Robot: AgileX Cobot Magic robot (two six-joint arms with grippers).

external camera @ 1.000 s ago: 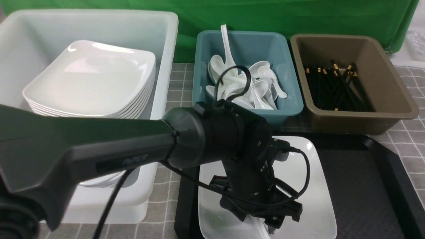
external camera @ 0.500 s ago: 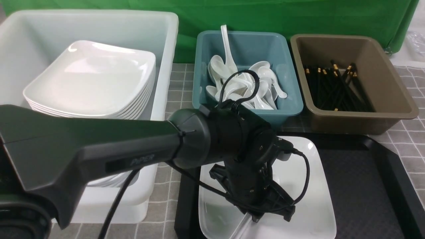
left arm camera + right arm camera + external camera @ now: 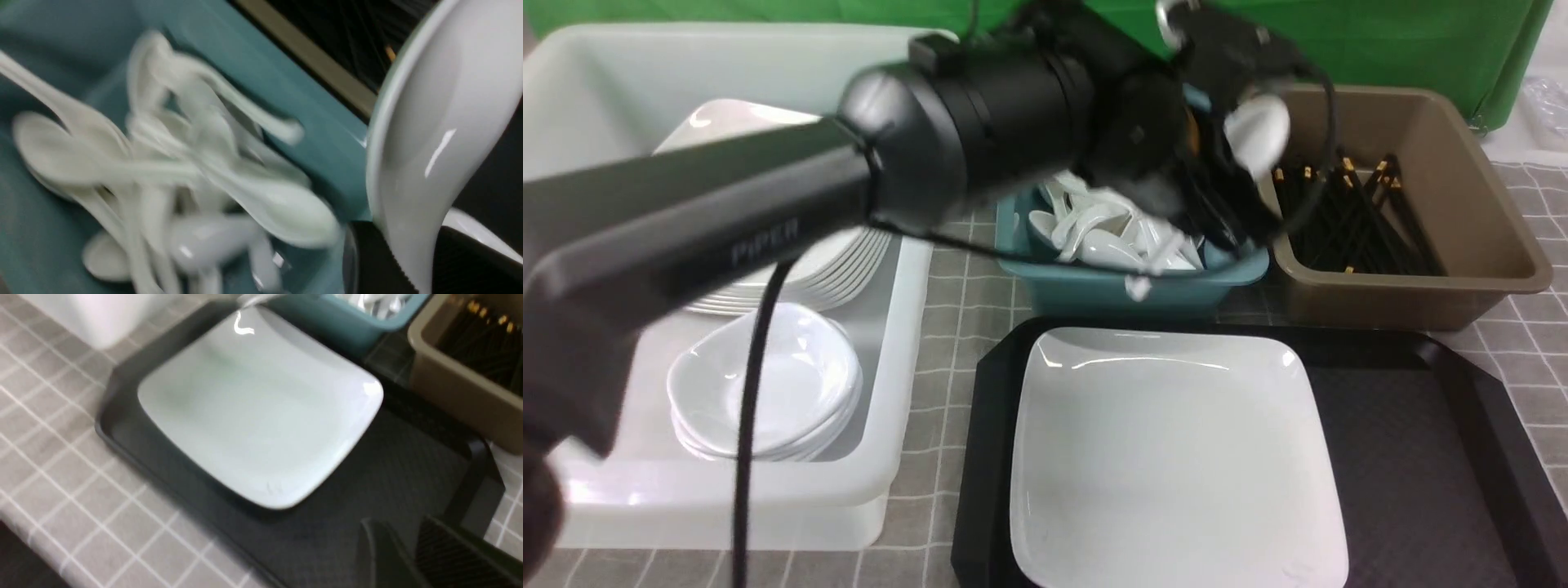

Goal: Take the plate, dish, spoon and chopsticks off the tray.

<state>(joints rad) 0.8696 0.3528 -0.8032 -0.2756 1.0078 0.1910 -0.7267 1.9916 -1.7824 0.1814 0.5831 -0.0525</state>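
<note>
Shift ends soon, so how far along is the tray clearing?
Looks done: only the plate lies on the visible part of the tray, so the smaller pieces seem cleared. In hand: the left gripper holds the spoon up by the teal bin of spoons. Left: drop the spoon in, then move the plate.

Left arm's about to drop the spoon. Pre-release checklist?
1. Grip: spoon clamped in left pincer: ok.
2. Position over teal bin: cannot tell; the bowl shows near the brown bin edge.
3. Room in teal bin: ok, spoon pile leaves space.
4. Right pincer open, empty, above tray: ok.
5. Plate bare on tray: ok.
</note>
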